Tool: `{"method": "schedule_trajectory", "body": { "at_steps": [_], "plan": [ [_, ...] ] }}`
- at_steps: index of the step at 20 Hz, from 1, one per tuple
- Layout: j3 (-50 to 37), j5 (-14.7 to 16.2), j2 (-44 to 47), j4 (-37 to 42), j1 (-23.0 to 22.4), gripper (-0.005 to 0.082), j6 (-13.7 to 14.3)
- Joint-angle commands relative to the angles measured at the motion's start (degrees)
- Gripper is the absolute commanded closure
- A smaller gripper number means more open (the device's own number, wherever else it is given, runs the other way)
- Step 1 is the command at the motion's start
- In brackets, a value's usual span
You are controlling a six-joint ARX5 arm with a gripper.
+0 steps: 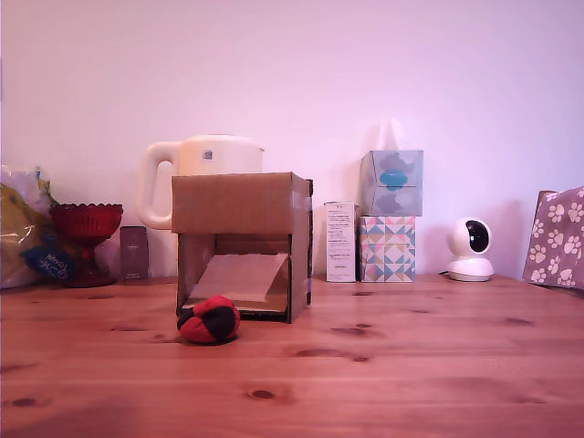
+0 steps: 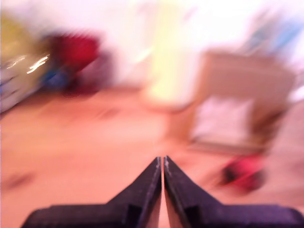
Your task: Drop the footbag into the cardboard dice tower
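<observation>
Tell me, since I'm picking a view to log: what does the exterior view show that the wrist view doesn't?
Only the exterior view shows the white camera and stacked tissue boxes. Only the wrist view shows the gripper, fingertips together and holding nothing. Both show the footbag on the table before the cardboard dice tower, blurred in the wrist view.

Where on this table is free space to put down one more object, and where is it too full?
Bare wood fills the whole front of the table, before the footbag and cardboard dice tower. The back row by the wall is crowded: goblet, kettle, tissue boxes, camera.
</observation>
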Motion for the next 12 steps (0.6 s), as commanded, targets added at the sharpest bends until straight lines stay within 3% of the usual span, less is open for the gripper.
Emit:
{"method": "schedule_trajectory", "body": {
  "at_steps": [1,3,6,12],
  "plan": [
    [0.5,3.17,-0.09,2.86,0.07,0.0793,-2.73],
    [2.36,6.8,0.15,3.78,-0.28,0.0793,-4.33],
    [4.59,10.16,3.74,4.02,-2.08,0.0793,-4.33],
    [5.09,10.88,19.71,11.89,-10.08,0.0793,-3.69]
  ]
}}
